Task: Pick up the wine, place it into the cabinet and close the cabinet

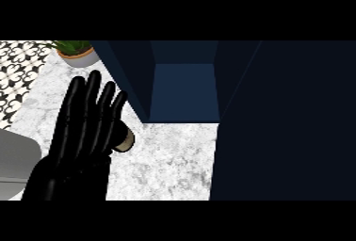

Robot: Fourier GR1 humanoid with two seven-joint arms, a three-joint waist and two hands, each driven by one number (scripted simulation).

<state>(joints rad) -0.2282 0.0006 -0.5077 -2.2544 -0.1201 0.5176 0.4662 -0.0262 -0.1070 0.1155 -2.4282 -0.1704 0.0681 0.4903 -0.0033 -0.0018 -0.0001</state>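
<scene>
We see our left hand [80, 141] rising from the lower left of the head view, fingers straight and spread upward, holding nothing. Just behind its fingers on the right side, a small brown and cream piece of the wine [125, 140] peeks out; most of the bottle is hidden by the hand, so we cannot tell whether it stands or lies, nor whether the fingers touch it. It sits on the marble tabletop [170, 160], in front of the open dark blue cabinet [184, 89], whose door [285, 122] fills the right side of the view. A potted plant [76, 52] stands at the far left beside a patterned tile floor [17, 80]. Our right hand does not show.
</scene>
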